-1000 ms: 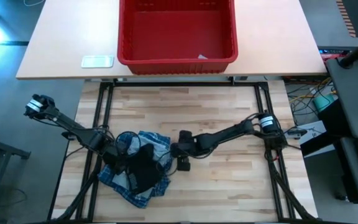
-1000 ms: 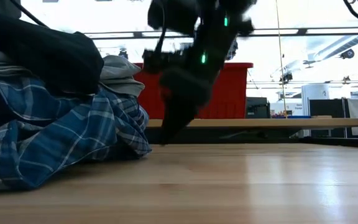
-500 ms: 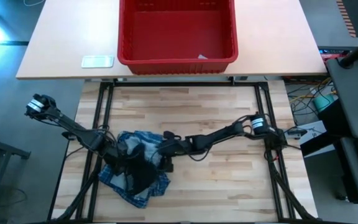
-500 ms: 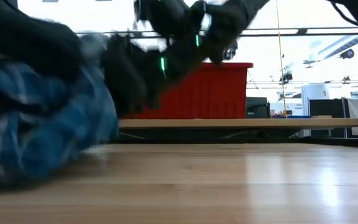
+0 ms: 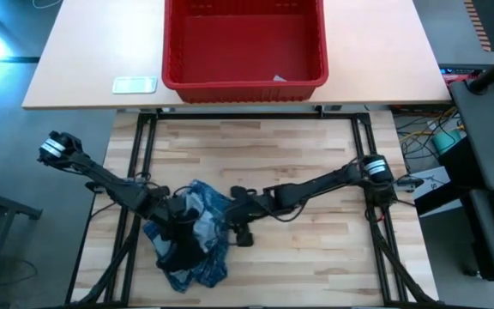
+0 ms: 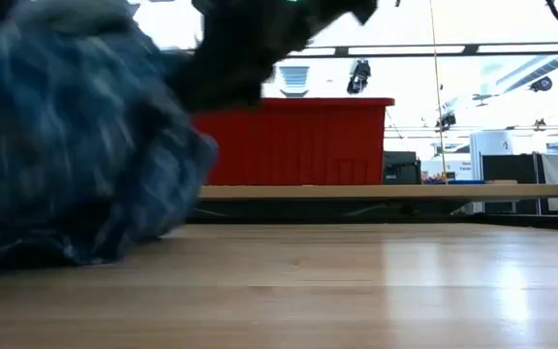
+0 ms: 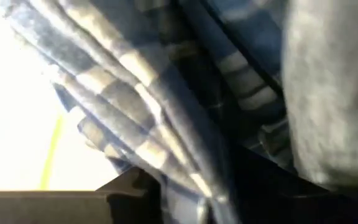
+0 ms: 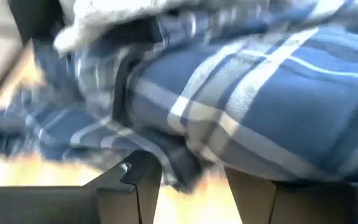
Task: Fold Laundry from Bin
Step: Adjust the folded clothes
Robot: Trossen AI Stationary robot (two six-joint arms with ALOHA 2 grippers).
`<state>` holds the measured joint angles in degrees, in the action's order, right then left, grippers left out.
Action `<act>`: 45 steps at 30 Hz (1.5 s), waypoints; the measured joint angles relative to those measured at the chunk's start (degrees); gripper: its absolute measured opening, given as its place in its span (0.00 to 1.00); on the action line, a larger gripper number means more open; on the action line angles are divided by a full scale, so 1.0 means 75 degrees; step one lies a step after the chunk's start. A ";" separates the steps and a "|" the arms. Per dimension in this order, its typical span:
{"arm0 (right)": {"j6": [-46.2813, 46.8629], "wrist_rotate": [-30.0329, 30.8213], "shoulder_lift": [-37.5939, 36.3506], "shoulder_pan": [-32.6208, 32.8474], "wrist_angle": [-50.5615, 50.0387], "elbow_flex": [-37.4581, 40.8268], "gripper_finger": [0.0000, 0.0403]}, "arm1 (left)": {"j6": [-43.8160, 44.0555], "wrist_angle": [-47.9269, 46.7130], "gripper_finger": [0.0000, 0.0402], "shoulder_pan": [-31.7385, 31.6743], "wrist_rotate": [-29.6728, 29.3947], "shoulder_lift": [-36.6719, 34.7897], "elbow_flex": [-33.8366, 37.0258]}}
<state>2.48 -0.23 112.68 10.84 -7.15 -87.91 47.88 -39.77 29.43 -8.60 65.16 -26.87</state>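
Note:
The laundry lies bunched in a heap (image 5: 191, 236) at the near left of the wooden table. A blue-and-white plaid shirt (image 6: 76, 145) makes up most of it, with a light grey T-shirt (image 5: 199, 206) and a black garment (image 5: 181, 249) on top. My left gripper (image 5: 177, 228) points down into the heap's middle, shut on plaid cloth. My right gripper (image 5: 231, 213) is at the heap's right edge, shut on the plaid shirt. The red bin (image 5: 245, 81) stands on the lighter table beyond the far edge. My left gripper has bunched folds of the plaid shirt (image 7: 185, 186) between its fingers, several layers thick, coming from above and pointing down. The cloth fills most of its wrist view, and the fingers show along the bottom edge. The heap rests on the table around it. My right gripper pinches a folded edge of the plaid shirt (image 8: 188, 168) between its two fingers (image 8: 143, 182), on the heap's right side. The fingers come from the table's right, slanting down. That side of the shirt is raised off the wood; the rest lies on the table.
Bare wooden table (image 5: 316, 249) stretches to the right of the heap and toward the far edge. A small pale flat object (image 5: 134, 84) lies left of the bin on the far table. Equipment and cables stand off the right side (image 5: 487, 154).
My right gripper has gone toward the table's left edge into the heap's right side, then risen with the plaid shirt's edge. The heap has been pushed narrower and stands taller; its right side is lifted. My left gripper has rolled and sunk a little in the heap.

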 joint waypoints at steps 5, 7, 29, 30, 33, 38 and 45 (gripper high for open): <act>0.0635 0.0473 -0.0469 0.0226 -0.1232 0.1163 0.39 | -0.0625 0.0285 0.33 0.0000 -0.0031 0.0554 -0.0037; 0.1054 0.0597 -0.0521 0.0273 -0.0910 0.1786 0.39 | -0.0704 0.0363 0.33 0.0000 -0.0045 0.0726 -0.0044; 0.0621 0.0578 0.0798 0.0282 0.4029 0.1698 0.39 | -0.1178 0.0617 0.33 -0.0032 -0.0396 0.0913 -0.0015; 0.0523 0.0565 0.0735 0.0330 0.4035 0.1467 0.39 | -0.1178 0.0629 0.33 -0.0037 -0.0410 0.0913 -0.0012; 0.0316 0.0568 0.0706 0.0432 0.3982 0.0800 0.39 | -0.1172 0.0867 0.33 -0.0067 -0.0565 0.0913 -0.0008; 0.0361 0.0542 0.0810 0.0450 0.3663 0.0075 0.39 | -0.1383 0.1499 0.33 -0.0157 -0.1032 0.0945 -0.0098; 0.0524 0.0646 0.0775 0.0512 0.2966 -0.0237 0.39 | -0.1385 0.1922 0.33 -0.0285 -0.1618 0.0945 -0.0128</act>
<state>6.41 4.61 118.49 14.67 15.10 -89.68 37.49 -25.35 27.29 -20.74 72.25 -27.83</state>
